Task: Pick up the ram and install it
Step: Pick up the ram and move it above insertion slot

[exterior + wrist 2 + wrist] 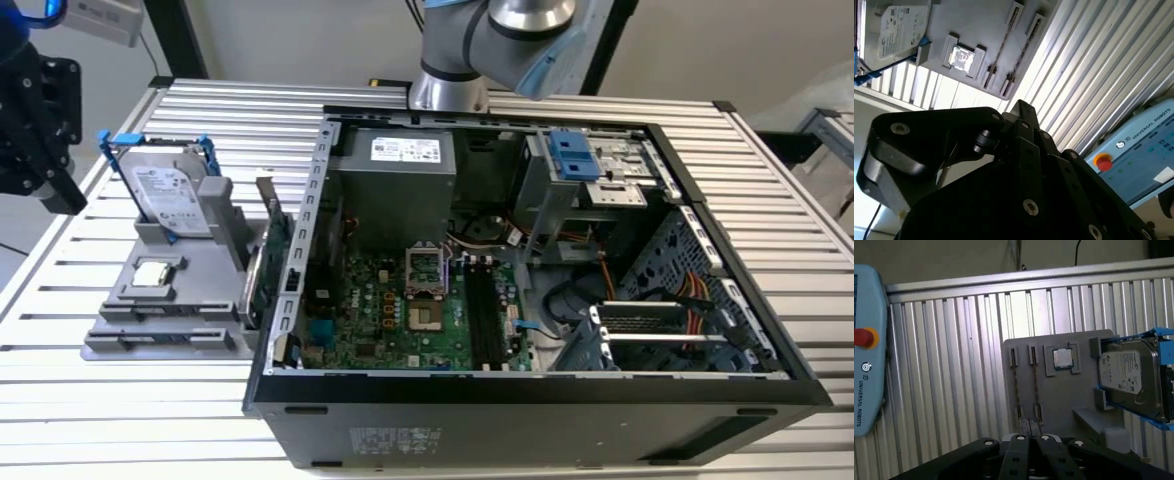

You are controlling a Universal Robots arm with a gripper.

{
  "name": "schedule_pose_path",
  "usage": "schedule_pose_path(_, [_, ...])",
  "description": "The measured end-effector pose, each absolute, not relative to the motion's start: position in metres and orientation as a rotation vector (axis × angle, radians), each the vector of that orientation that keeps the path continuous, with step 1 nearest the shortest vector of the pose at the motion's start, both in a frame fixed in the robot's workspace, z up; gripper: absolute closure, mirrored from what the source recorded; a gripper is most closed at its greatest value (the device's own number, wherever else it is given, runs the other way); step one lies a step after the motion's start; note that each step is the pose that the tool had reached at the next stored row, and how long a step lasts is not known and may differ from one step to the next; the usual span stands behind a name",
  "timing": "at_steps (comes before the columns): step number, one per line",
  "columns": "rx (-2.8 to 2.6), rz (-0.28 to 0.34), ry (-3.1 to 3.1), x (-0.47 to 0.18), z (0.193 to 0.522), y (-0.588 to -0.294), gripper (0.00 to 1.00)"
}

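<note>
While the open computer case point(534, 300) is sitting mid-frame on the slatted worktop point(240, 110), the end effector point(56, 195) is hanging at the exterior view's upper left, near the grey parts holder point(160, 300). The memory slots point(482, 315) are looking empty. In the first wrist view its fingers are appearing pressed together on nothing, pointing toward the ram point(1015, 387), which is standing on edge in the holder beside a second stick point(1035, 387). In the second wrist view the ram point(1004, 42) is sitting untouched, so neither pickup nor installation is looking done.

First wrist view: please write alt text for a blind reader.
The black pincer hangs near a grey holder on a slatted table; the holder carries two ram sticks on edge, a processor and a hard drive.
</note>
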State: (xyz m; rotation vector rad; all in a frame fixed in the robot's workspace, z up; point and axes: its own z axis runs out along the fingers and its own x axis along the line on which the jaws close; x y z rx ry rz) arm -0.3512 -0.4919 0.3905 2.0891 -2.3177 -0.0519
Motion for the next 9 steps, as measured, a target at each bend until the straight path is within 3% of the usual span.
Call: schedule_pose_path(9, [2.152,-0.051,-2.258,-0.3512,0.3905,-0.4919,1.0])
